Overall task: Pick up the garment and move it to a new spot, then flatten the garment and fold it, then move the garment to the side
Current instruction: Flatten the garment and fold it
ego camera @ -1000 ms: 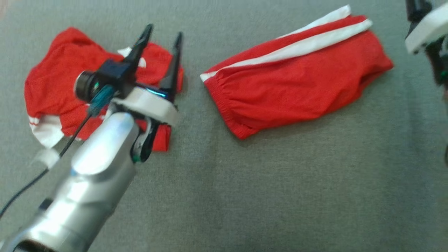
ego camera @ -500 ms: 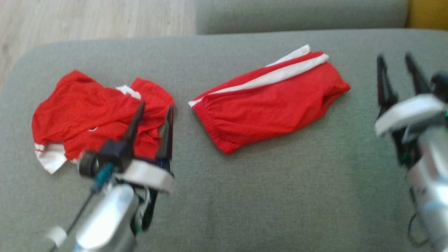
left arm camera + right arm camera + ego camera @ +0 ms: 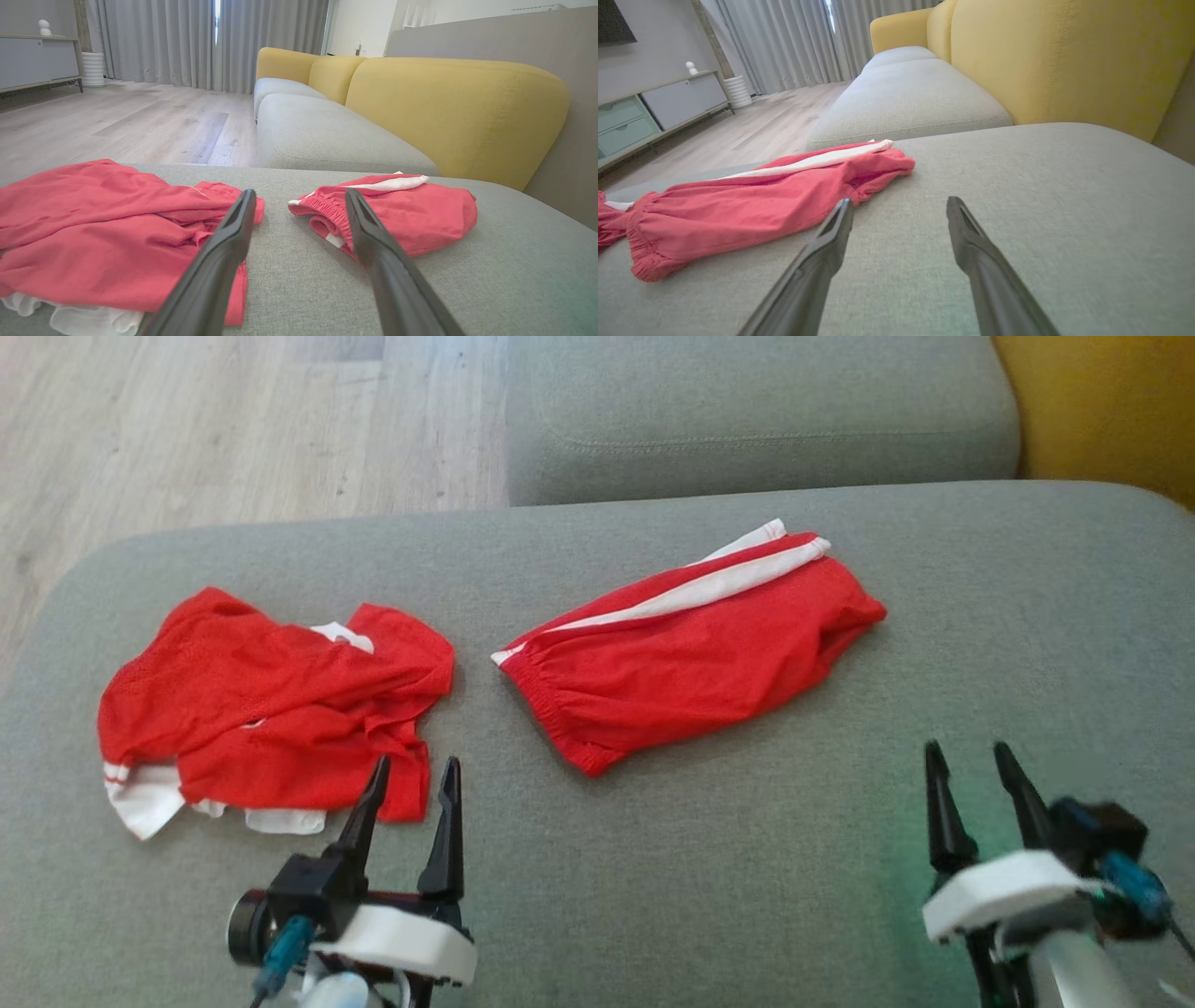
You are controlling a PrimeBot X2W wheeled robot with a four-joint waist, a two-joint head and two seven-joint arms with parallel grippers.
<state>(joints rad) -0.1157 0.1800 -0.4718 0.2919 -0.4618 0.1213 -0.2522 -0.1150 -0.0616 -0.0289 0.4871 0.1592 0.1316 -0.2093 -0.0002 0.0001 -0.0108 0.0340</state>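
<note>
Left hand (image 3: 417,763) released, empty. It has backed off the red jersey (image 3: 271,709) to the near edge of the grey sofa cushion (image 3: 700,859), fingertips now just short of the jersey's hem. Right hand (image 3: 966,749) is also released and empty, parked low right. The head camera has tilted up too, so part of the shift is the view. Reads as arms retracting after a set-down: the jersey lies bunched at the cushion's left side, loosely folded at best. Folded red shorts (image 3: 691,653) lie mid-cushion, between the hands, apart from both.
</note>
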